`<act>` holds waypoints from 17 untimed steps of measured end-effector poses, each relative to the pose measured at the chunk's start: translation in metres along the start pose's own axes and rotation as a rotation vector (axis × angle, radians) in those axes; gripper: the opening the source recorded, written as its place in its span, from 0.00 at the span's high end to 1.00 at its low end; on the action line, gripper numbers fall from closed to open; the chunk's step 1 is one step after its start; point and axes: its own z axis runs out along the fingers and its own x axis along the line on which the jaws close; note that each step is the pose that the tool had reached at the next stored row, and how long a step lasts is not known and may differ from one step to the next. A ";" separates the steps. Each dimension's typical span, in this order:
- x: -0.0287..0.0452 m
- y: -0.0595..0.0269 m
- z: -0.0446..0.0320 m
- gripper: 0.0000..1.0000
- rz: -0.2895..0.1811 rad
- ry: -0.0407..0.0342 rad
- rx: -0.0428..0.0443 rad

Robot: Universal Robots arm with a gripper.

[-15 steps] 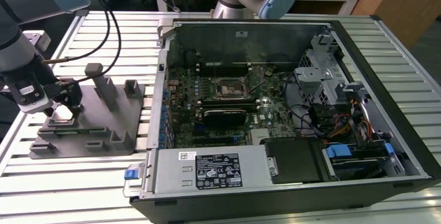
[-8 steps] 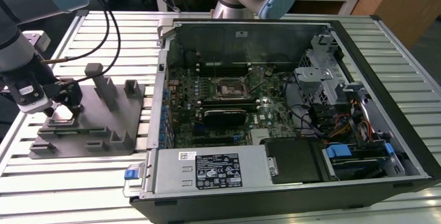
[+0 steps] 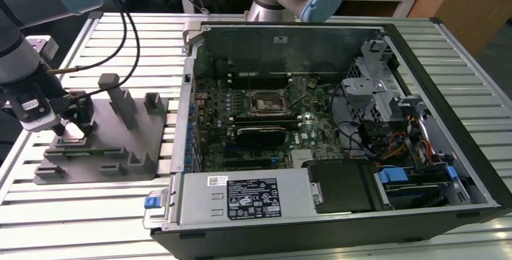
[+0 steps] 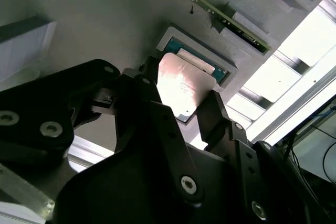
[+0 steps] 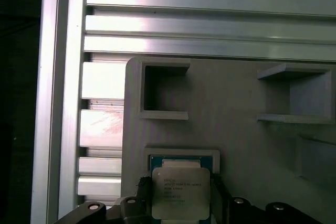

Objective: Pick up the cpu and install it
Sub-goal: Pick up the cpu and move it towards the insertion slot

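Observation:
The cpu (image 4: 182, 83) is a flat square chip with a silvery top. It sits between the two black fingers of my gripper (image 4: 179, 100), still in its recessed nest (image 4: 220, 65) in the grey fixture block (image 3: 108, 155). In the first wrist view the cpu (image 5: 181, 191) and its blue-green rim (image 5: 184, 159) sit in the nest, with a finger against each side edge. In the exterior view my gripper (image 3: 72, 129) stands low over the fixture's far-left part, outside the open computer case. The black motherboard socket (image 3: 268, 103) lies in the middle of the case, well to the exterior view's right.
Upright posts (image 3: 120, 101) rise from the fixture block beside my gripper. The case's metal side wall (image 3: 186, 92) stands between the fixture and the motherboard. A silvery power supply (image 3: 248, 199) and a drive bay (image 3: 400, 182) fill the case's near end. A ribbed aluminium table (image 3: 80, 212) carries everything.

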 end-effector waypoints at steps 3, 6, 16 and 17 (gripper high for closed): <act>0.0000 0.0000 0.0000 0.46 0.000 -0.0001 0.0000; 0.0000 0.0000 -0.0004 0.46 0.000 -0.0003 -0.0001; -0.0003 0.0003 -0.0115 0.47 0.000 -0.0001 0.0000; -0.0003 0.0004 -0.0123 0.47 0.000 -0.0001 0.0000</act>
